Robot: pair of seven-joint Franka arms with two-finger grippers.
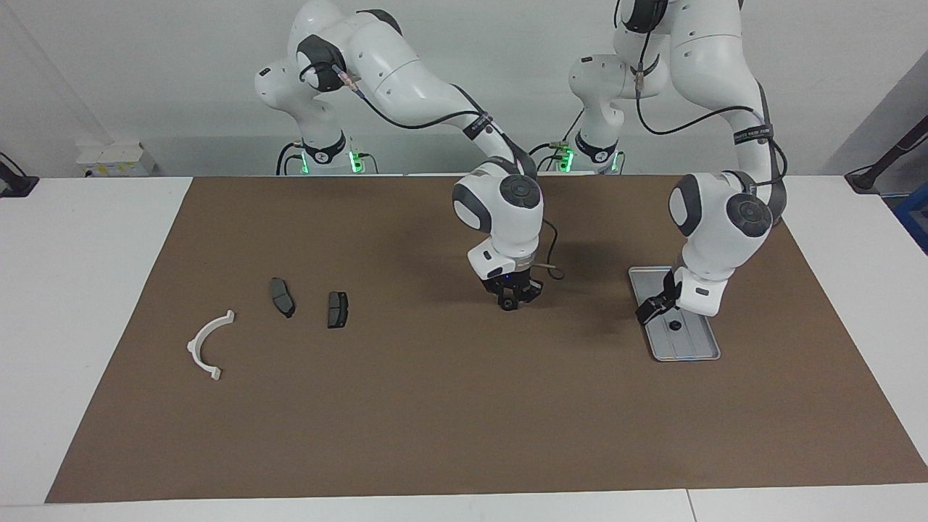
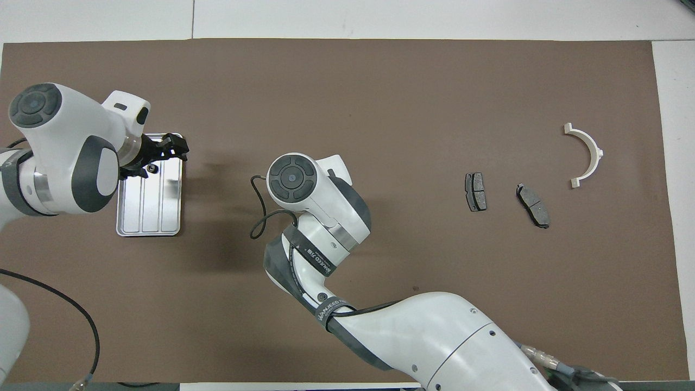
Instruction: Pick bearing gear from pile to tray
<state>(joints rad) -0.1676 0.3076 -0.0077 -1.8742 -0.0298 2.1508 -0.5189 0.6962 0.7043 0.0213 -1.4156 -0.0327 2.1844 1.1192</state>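
white half-ring bracket (image 1: 210, 346) and two brake pads (image 1: 282, 296) lie untouched on the surface toward the right arm's end. one small black gear (image 1: 674, 325) already sits in the tray (image 1: 689, 351); left hand (image 1: 656, 307) hovers over it, fingers apart. right hand (image 1: 513, 299) waits mid-surface, grip unclear; a further gear shows at its fingers

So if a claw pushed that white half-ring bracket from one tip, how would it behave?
The white half-ring bracket lies flat on the brown mat, so it would likely pivot and slide, not roll. Its thin open arc looks like light plastic, probably slightly springy. A grasp across the narrow band may slip or twist.
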